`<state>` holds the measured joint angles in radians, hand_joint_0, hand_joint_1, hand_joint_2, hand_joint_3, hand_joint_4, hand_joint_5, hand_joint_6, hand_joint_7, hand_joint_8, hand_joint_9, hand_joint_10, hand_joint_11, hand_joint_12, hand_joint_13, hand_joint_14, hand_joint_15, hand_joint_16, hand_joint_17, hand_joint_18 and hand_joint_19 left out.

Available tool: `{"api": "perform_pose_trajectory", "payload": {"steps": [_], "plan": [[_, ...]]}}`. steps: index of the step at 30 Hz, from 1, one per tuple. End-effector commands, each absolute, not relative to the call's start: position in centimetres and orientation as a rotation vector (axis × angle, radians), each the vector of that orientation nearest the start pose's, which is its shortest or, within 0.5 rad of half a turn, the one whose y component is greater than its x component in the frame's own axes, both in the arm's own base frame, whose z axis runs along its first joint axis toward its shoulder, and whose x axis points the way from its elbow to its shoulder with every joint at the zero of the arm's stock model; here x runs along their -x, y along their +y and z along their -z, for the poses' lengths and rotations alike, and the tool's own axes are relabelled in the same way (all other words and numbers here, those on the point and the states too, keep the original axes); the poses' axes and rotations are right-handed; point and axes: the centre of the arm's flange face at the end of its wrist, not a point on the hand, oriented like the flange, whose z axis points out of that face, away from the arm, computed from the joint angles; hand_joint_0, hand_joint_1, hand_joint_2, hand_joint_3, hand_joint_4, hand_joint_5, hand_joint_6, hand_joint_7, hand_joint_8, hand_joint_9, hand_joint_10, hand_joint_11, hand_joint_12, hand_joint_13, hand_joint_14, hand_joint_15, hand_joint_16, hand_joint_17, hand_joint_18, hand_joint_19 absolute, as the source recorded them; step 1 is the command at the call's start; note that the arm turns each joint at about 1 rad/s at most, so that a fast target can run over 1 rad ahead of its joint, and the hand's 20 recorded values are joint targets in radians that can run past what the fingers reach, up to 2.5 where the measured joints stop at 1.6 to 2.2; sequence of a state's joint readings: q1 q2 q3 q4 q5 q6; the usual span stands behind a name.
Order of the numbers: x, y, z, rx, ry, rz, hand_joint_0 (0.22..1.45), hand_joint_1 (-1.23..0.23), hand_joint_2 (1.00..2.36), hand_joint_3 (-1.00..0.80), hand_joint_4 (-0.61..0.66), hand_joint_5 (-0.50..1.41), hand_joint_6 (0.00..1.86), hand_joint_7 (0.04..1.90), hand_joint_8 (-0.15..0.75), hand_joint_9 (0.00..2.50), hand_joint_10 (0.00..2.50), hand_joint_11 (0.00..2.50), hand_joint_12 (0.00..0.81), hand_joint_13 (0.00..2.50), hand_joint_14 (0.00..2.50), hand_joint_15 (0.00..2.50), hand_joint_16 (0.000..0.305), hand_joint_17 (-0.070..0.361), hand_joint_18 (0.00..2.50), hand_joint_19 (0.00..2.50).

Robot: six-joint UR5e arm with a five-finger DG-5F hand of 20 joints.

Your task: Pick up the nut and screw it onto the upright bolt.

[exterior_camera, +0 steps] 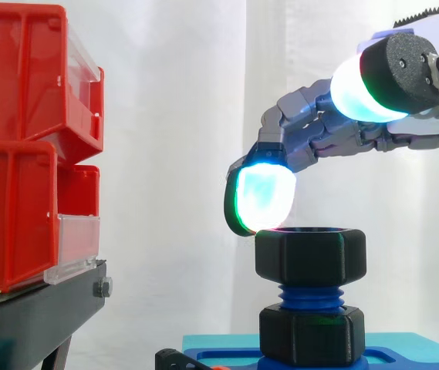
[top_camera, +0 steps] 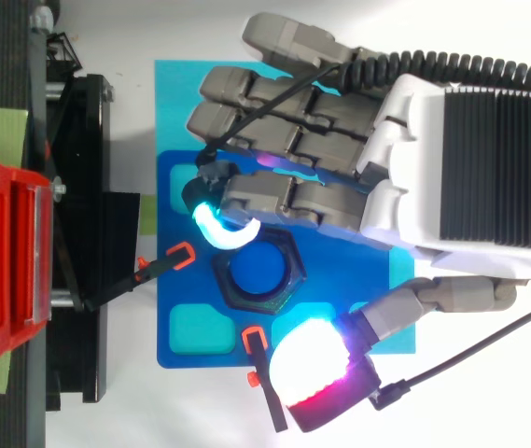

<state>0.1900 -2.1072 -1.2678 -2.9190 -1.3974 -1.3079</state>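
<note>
The black hex nut (exterior_camera: pixel 310 253) sits on top of the upright blue bolt (exterior_camera: pixel 309 297), with a few threads showing below it. A second black hex piece (exterior_camera: pixel 312 333) sits at the bolt's foot on the blue base plate (top_camera: pixel 174 182). From above, the bolt's blue end (top_camera: pixel 258 269) shows through the nut (top_camera: pixel 288 280). My hand (top_camera: pixel 414 159) hovers over the bolt from the right, fingers loosely bent. One glowing fingertip (exterior_camera: pixel 261 196) rests at the nut's upper left rim. The thumb pad (top_camera: pixel 316 369) stays off the nut, raised in the side view. Nothing is pinched.
Red bins (exterior_camera: pixel 26 146) are stacked on a black stand (exterior_camera: pixel 34 316) to the left of the bolt. Two orange-tipped black clamps (top_camera: pixel 181 255) (top_camera: pixel 254 338) lie on the base plate close to the nut. A cyan mat (top_camera: pixel 174 79) lies under the plate.
</note>
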Motion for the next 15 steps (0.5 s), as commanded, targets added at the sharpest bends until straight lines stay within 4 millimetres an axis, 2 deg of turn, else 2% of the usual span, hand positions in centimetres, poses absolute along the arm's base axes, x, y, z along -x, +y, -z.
{"api": "perform_pose_trajectory", "payload": {"steps": [1, 13, 15], "plan": [[-71.16, -1.62, -33.74, -0.194, 1.572, -0.218, 0.49, -0.20, 1.00, -0.50, 0.29, -0.15, 0.50, 1.02, 0.288, 0.36, 0.00, 0.00, 0.321, 0.12, 0.00, 0.00, 0.038, 0.086, 0.00, 0.00], [-70.95, -2.25, -33.50, -0.195, 1.590, -0.211, 0.49, -0.23, 1.00, -0.50, 0.29, -0.13, 0.50, 1.07, 0.294, 0.41, 0.00, 0.00, 0.311, 0.14, 0.00, 0.00, 0.036, 0.081, 0.00, 0.00], [-70.96, -2.34, -33.56, -0.195, 1.590, -0.211, 0.49, -0.23, 1.00, -0.50, 0.29, -0.12, 0.50, 1.12, 0.294, 0.41, 0.00, 0.00, 0.309, 0.15, 0.00, 0.00, 0.036, 0.081, 0.00, 0.00]]}}
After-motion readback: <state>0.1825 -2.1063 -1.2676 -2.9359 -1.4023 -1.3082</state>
